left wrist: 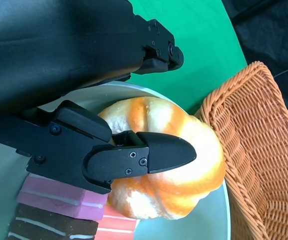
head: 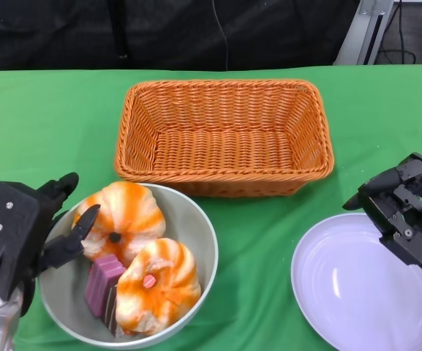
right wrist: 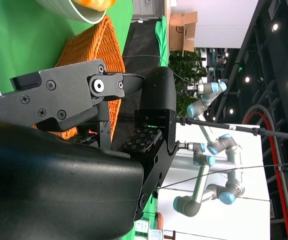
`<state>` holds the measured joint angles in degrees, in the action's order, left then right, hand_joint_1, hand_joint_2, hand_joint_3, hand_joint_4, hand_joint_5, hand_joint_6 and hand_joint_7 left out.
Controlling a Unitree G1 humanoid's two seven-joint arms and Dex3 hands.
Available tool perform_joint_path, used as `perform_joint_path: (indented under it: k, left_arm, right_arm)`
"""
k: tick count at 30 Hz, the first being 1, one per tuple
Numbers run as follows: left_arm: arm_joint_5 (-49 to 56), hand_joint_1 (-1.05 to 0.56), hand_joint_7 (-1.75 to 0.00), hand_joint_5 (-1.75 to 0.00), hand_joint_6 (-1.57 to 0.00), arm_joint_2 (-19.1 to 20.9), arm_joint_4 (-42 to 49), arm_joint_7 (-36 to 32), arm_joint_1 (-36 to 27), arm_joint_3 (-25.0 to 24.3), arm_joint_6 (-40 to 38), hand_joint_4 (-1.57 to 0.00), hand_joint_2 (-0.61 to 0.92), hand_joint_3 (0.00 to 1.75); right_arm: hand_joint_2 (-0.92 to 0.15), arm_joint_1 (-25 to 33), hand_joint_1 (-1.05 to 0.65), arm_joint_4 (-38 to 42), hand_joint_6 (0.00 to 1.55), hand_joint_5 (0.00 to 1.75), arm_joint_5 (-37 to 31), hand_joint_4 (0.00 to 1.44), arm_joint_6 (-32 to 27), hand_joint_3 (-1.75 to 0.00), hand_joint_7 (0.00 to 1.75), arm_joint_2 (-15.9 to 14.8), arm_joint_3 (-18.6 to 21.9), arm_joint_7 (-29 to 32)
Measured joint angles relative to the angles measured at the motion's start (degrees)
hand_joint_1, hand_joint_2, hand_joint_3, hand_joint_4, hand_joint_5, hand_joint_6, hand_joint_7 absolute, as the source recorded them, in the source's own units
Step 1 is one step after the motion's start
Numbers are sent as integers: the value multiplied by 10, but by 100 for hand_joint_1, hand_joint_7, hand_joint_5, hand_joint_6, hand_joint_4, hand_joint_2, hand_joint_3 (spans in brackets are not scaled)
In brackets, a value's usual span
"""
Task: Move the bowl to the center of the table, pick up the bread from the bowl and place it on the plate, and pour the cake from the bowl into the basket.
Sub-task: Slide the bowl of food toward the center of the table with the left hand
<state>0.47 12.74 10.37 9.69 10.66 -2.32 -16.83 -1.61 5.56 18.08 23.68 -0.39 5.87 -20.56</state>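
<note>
bowl (head: pixel 196 227): grey, just in front of the basket's near wall, toward its left end; rim close to the wicker, can't tell if touching. Judged still left of mid-surface, so the move step looks not done yet.
basket (head: pixel 225 128): orange wicker, nothing inside it. Pour step not started.
bread (head: pixel 123 216): orange-and-white striped bun, still in the bowl, on the side nearest the basket. A second striped bun (head: pixel 159 281) lies in the bowl on the side away from the basket.
cake (head: pixel 102 284): pink and brown sliced pieces, still in the bowl, wedged beside the buns, away from the basket.
plate (head: pixel 342 292): pale lilac, in front of the basket's right end, well apart from the bowl. Nothing on it, so bread step not done.
left hand (head: pixel 31 234): at the bowl's left rim, fingers reaching over it; in the left wrist view one fingertip (left wrist: pixel 163 152) lies on the bread and another is outside the bowl, over the cloth. Fingers apart astride the bowl's rim, not plainly clamped; looks like a grasp being set up, no lift.
right hand (head: pixel 404 212): over the plate's right edge, well apart from the bowl, holds nothing; fingers partly curled and spread.
surface (head: pixel 50 124): green cloth.
progress: bowl move under way; bread pick-up, placing on plate and pouring cake remain.
</note>
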Motion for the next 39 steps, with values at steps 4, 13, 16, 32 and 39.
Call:
perform_joint_path:
  k: [4,13,16,32,39]
  left_arm:
    - [-1,-83,0,0,-12,-9,-9,-4,0,3,-14,-12,92,64]
    - [-8,-82,0,0,-8,-32,-12,-6,4,0,-27,-9,92,62]
    - [-9,-81,0,0,-6,-46,-13,-14,7,-3,-40,-7,92,62]
    - [-23,-79,-1,0,-4,-89,-28,-20,21,-3,-90,-6,92,62]
    - [-28,-79,0,0,-3,-99,-24,-20,23,-2,-82,-5,92,61]
  right_arm:
    - [-92,0,-20,0,77,145,0,72,0,-25,106,0,-1,0]
    - [-92,0,-21,0,76,146,-1,71,0,-24,108,3,-2,0]
    - [-92,0,-21,0,76,146,-1,71,0,-25,108,3,-2,0]
    - [-92,1,-18,-2,76,146,-5,71,2,-28,108,12,-4,3]
    - [-92,1,-20,-2,76,145,-7,72,2,-27,109,16,-4,4]
